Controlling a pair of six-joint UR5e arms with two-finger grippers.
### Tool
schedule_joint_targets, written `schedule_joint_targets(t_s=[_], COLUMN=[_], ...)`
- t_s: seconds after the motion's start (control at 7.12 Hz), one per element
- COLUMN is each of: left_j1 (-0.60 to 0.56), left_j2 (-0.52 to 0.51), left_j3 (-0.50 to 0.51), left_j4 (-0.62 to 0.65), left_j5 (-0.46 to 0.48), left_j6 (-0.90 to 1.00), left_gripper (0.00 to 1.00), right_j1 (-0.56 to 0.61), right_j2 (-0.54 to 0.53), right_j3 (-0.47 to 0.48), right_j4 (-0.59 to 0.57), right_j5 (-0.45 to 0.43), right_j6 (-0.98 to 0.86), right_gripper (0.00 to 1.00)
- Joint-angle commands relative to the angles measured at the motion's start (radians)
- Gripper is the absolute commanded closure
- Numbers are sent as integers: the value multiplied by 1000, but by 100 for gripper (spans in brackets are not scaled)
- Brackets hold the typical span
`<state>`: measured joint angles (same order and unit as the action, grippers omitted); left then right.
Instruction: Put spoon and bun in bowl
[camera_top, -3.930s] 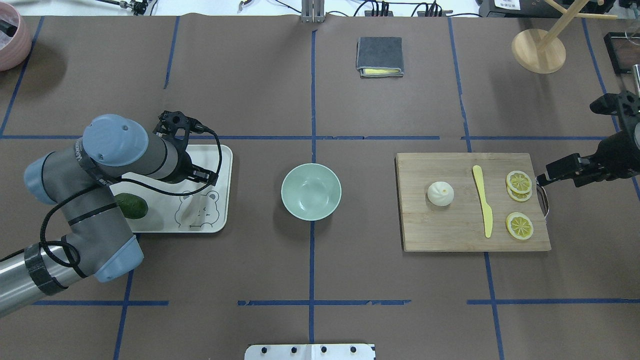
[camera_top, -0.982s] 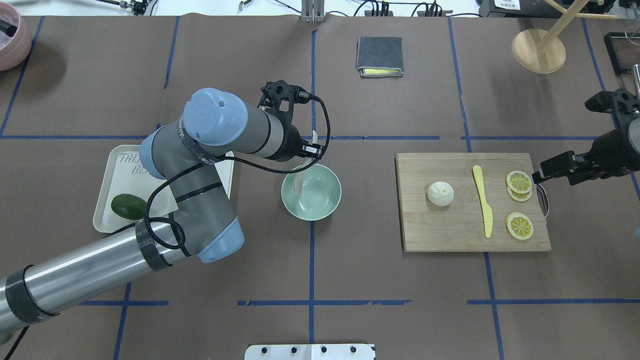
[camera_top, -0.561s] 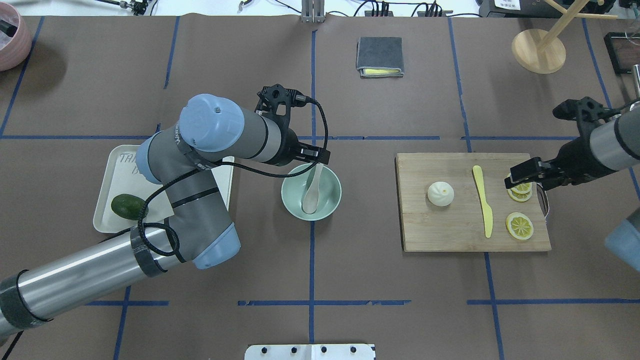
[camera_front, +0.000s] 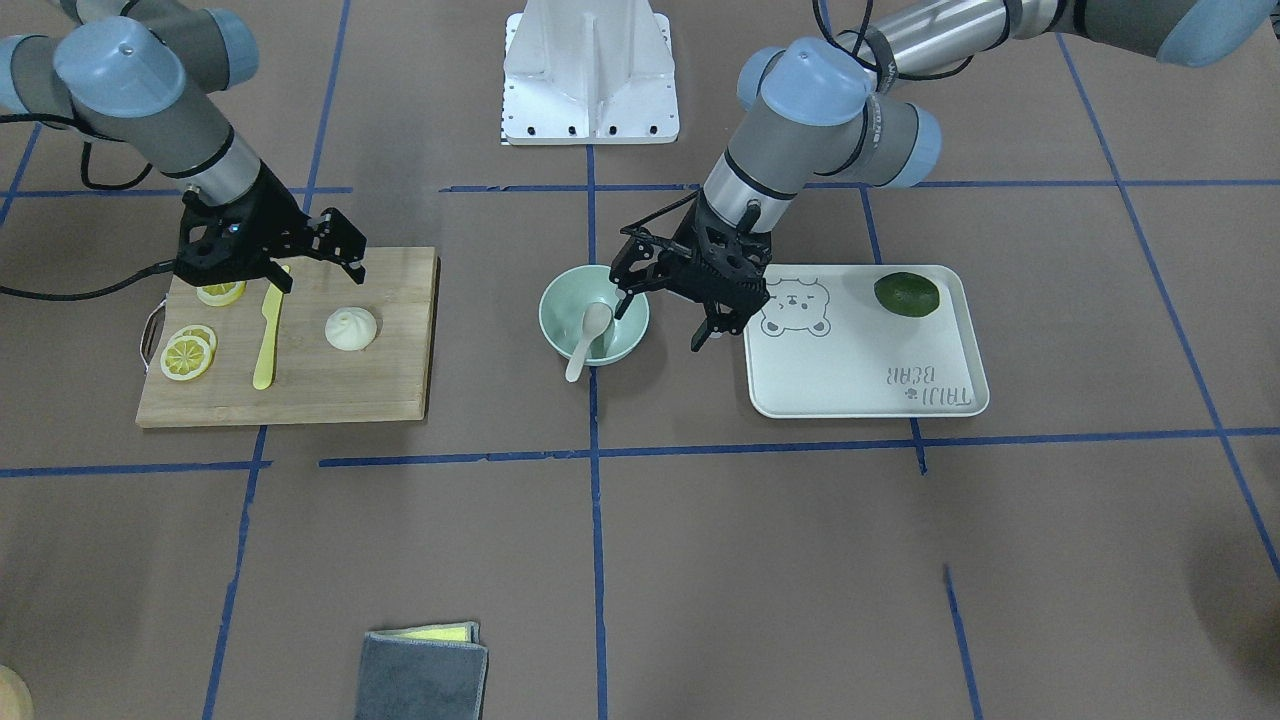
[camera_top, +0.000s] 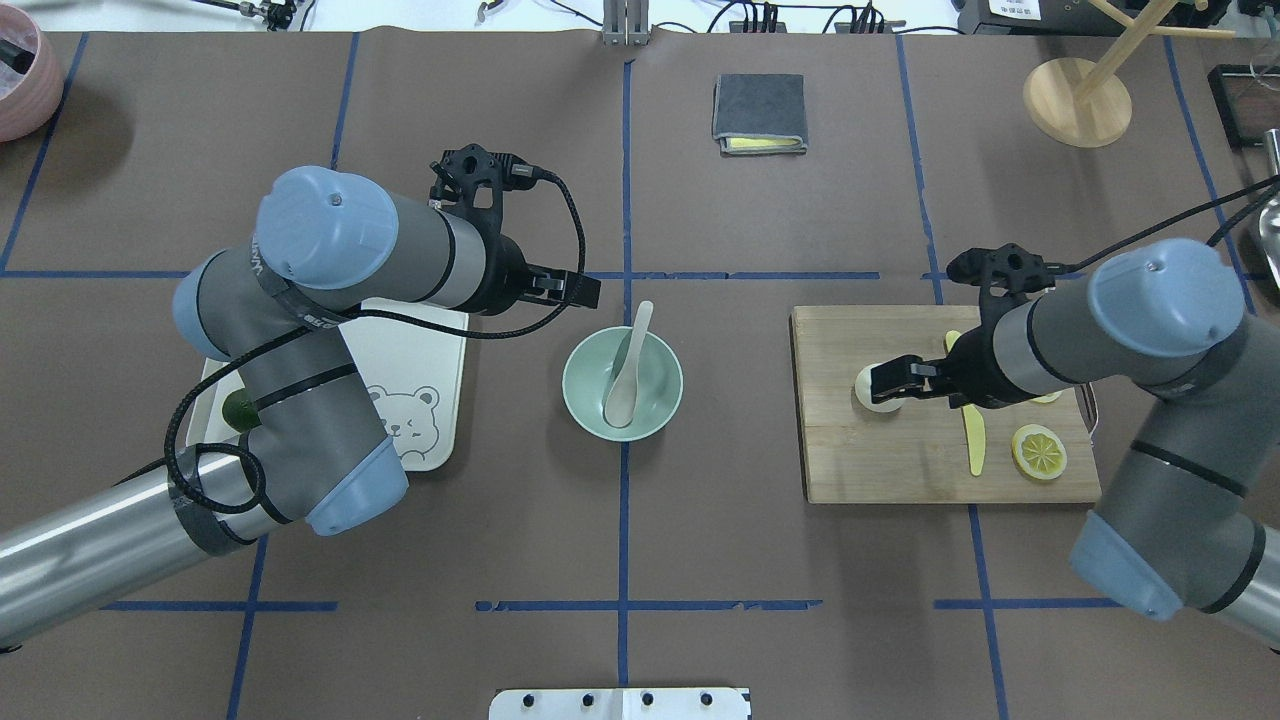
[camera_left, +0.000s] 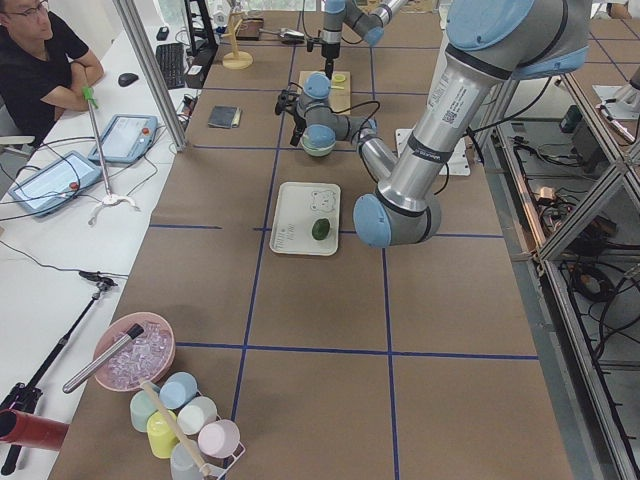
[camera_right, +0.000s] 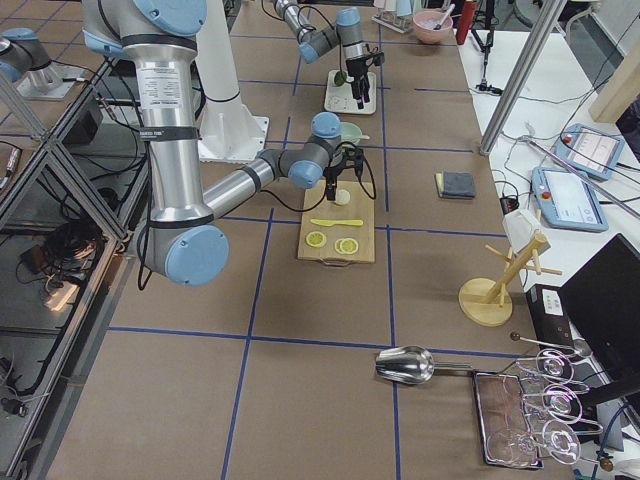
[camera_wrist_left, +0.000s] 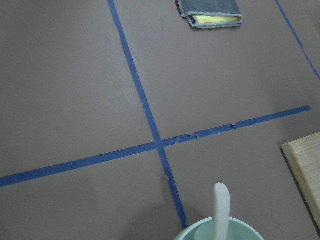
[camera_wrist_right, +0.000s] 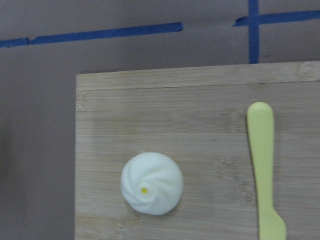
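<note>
The pale beige spoon (camera_top: 628, 365) lies in the mint-green bowl (camera_top: 662, 402), scoop down, its handle over the far rim; it also shows in the front view (camera_front: 585, 335) and the left wrist view (camera_wrist_left: 221, 210). My left gripper (camera_top: 588, 290) is open and empty, just left of the bowl (camera_front: 560, 310) and apart from it. The white pleated bun (camera_wrist_right: 151, 183) sits on the wooden cutting board (camera_top: 900, 460). My right gripper (camera_top: 885, 382) is open and hovers over the bun (camera_front: 351, 329), partly hiding it from overhead.
A yellow plastic knife (camera_top: 975, 440) and lemon slices (camera_top: 1038, 451) lie on the board right of the bun. A white bear-printed tray (camera_top: 440, 420) with an avocado (camera_top: 238, 408) is left of the bowl. A folded grey cloth (camera_top: 759, 112) and a wooden stand (camera_top: 1077, 100) are at the far side.
My left gripper let go of the spoon into the bowl and drew back to the left. My right arm swung left across the board to above the bun.
</note>
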<state>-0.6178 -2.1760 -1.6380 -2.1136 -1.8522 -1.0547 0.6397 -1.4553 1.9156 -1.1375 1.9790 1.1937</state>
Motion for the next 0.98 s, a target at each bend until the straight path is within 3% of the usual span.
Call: schedule_joint_targets(t_s=[0.0, 0.14, 0.56, 0.7, 0.84], left_j1=[-6, -6, -6, -6, -6], left_j2=[4, 4, 4, 4, 5], left_j3=[-17, -17, -17, -17, -17], left_j4=[27, 27, 27, 27, 27], left_j5=[1, 1, 2, 2, 2], left_j6=[-1, -1, -1, -1, -1], left_gripper=[1, 1, 1, 1, 1], right_j1=[-38, -60, -68, -68, -65], right_j2=[20, 26, 67, 67, 66], right_j3=[-23, -36, -66, -66, -64], right_j4=[-7, -27, -62, -62, -62], right_j5=[-81, -148, -202, -213, -213], right_j6=[17, 15, 12, 10, 10], right_gripper=[0, 0, 10, 16, 33])
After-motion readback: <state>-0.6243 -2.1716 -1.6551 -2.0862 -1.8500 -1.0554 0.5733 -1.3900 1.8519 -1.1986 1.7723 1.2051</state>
